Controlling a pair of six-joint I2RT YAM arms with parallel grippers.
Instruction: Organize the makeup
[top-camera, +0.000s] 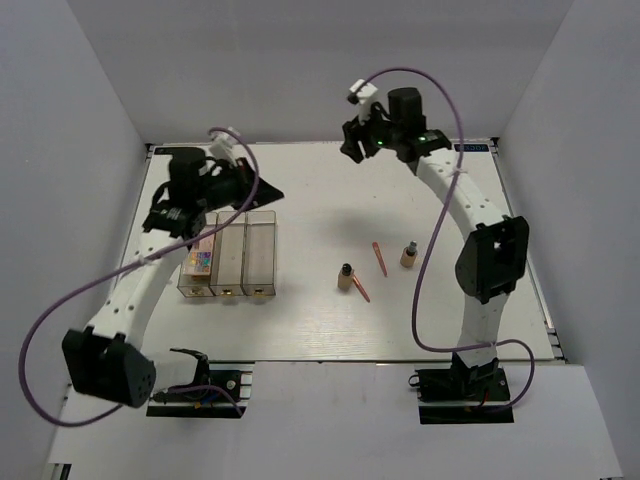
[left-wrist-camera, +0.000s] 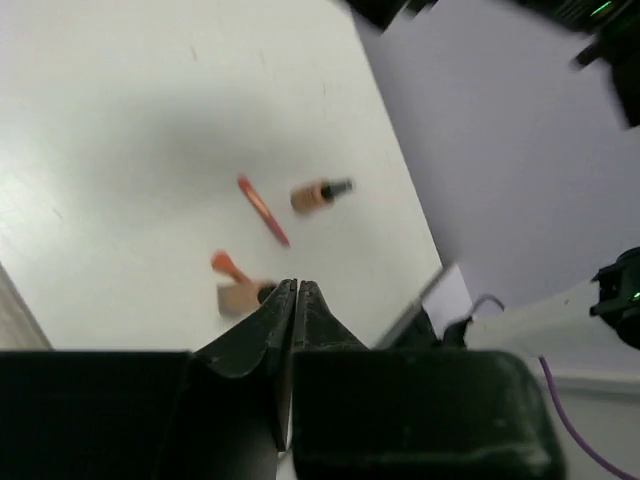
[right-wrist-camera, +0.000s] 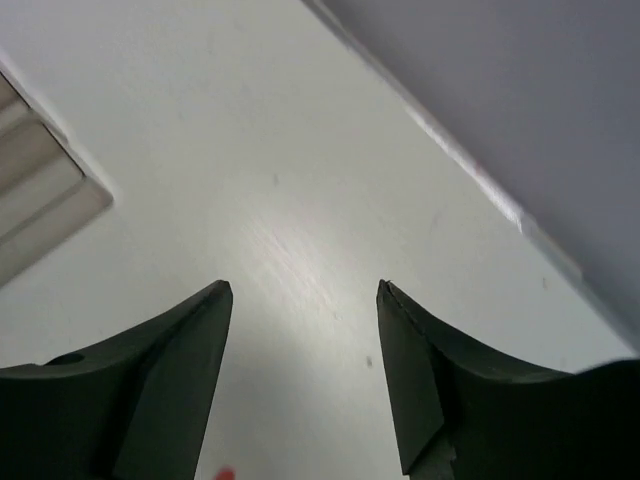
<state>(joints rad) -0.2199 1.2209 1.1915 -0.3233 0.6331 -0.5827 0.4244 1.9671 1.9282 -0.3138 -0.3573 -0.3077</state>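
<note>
Two small tan bottles with dark caps stand on the white table, one (top-camera: 345, 277) nearer the middle and one (top-camera: 408, 255) to its right. One coral-pink stick (top-camera: 380, 258) lies between them, another (top-camera: 360, 290) beside the nearer bottle. A multicolour palette (top-camera: 200, 262) stands in the clear box's left compartment. My left gripper (top-camera: 266, 191) hovers above the box's far end, shut and empty. Its wrist view shows the shut tips (left-wrist-camera: 296, 286), both bottles (left-wrist-camera: 320, 194) (left-wrist-camera: 240, 296) and both sticks (left-wrist-camera: 263, 210) (left-wrist-camera: 228, 265). My right gripper (top-camera: 353, 146) is raised over the far table, open (right-wrist-camera: 305, 290) and empty.
The clear three-compartment box (top-camera: 258, 250) sits left of centre; its corner (right-wrist-camera: 40, 200) shows in the right wrist view. White walls enclose the table on three sides. Purple cables loop off both arms.
</note>
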